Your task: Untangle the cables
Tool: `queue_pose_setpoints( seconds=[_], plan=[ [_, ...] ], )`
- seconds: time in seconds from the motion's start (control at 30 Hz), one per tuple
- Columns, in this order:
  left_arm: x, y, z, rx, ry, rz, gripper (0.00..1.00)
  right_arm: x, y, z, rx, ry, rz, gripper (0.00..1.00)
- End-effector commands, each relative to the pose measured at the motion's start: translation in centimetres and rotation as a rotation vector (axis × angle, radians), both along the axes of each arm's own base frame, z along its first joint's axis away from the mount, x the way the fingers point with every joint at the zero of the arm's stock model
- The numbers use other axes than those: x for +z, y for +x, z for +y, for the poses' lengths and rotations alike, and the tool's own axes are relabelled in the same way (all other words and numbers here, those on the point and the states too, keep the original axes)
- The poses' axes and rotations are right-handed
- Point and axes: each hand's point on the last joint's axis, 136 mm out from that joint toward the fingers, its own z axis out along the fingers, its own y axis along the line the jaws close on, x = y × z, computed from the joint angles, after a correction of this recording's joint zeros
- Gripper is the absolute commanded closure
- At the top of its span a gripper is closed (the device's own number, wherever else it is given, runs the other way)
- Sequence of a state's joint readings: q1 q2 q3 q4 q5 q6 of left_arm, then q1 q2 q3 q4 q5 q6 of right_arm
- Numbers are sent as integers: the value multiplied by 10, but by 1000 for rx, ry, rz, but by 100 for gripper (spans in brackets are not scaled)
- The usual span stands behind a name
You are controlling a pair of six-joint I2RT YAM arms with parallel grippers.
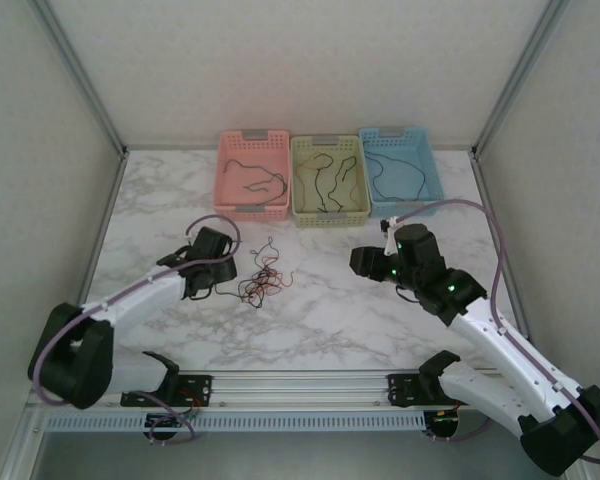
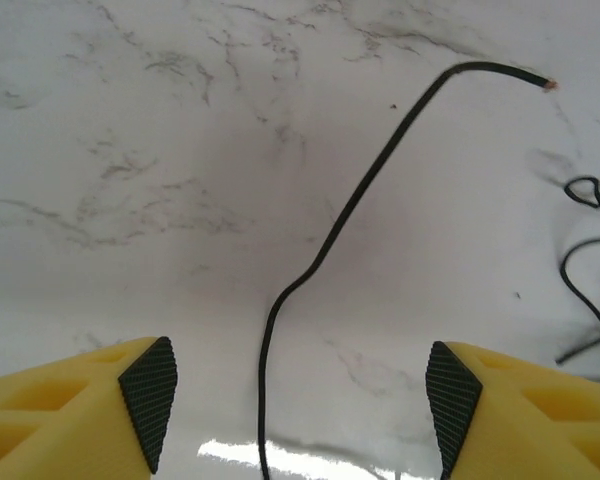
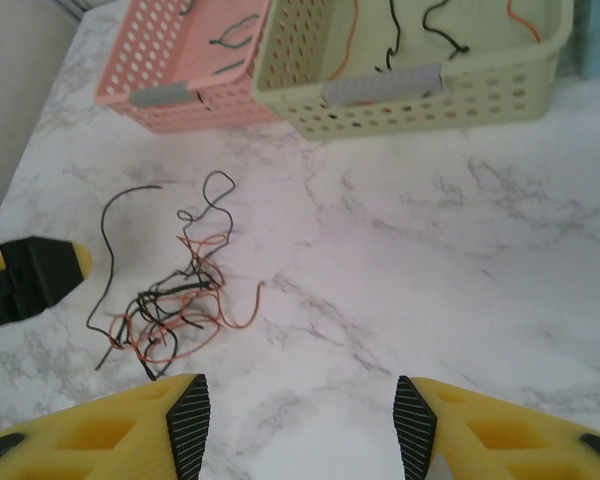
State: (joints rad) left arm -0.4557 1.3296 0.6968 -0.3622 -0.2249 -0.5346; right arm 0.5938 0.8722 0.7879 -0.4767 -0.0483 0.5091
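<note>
The cables lie as a loose tangle (image 1: 260, 280) of thin black and red-orange wires on the marble table, left of centre. In the right wrist view the tangle (image 3: 170, 310) sits up and to the left of my right gripper's fingers. My left gripper (image 1: 220, 282) is low at the tangle's left edge, open. One black cable (image 2: 330, 235) runs on the table between its wide-apart fingers, touching neither pad. My left gripper (image 2: 298, 400) holds nothing. My right gripper (image 1: 365, 262) hovers right of the tangle, open and empty (image 3: 300, 425).
Three baskets stand in a row at the back: pink (image 1: 252, 172), pale green (image 1: 328, 180) and blue (image 1: 400, 170), each with loose wires inside. The pink basket (image 3: 180, 60) and green basket (image 3: 430, 90) lie beyond the tangle. Bare marble lies between the tangle and my right arm.
</note>
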Motion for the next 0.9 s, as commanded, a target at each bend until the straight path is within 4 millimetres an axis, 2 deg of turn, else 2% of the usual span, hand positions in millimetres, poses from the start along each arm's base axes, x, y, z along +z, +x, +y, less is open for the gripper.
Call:
queue_pose_setpoints(
  seconds=[0.0, 0.2, 0.47, 0.53, 0.6, 0.67, 0.7, 0.87],
  plan=[
    [6, 28, -9, 4, -39, -40, 34, 4, -4, -7, -24, 8, -35, 45],
    [-9, 42, -16, -11, -31, -13, 40, 0, -8, -10, -25, -3, -26, 45],
    [-22, 52, -8, 7, 14, 11, 49, -3, -10, -10, -18, -4, -13, 45],
    [-24, 55, -7, 12, 8, 12, 56, -5, -10, -10, -17, -9, -10, 45],
    [-25, 56, -8, 5, 3, 20, 77, -6, -11, -10, -15, -11, -5, 45],
    [-21, 57, -9, 2, -5, 11, 95, -7, -11, -9, -14, -7, -3, 45],
    [-17, 56, -11, -2, -17, 0, 100, -7, -11, -9, -13, -4, -1, 45],
    [34, 45, -18, -59, -106, -133, 100, -5, -14, 4, 44, 45, 0, 46]
  ],
)
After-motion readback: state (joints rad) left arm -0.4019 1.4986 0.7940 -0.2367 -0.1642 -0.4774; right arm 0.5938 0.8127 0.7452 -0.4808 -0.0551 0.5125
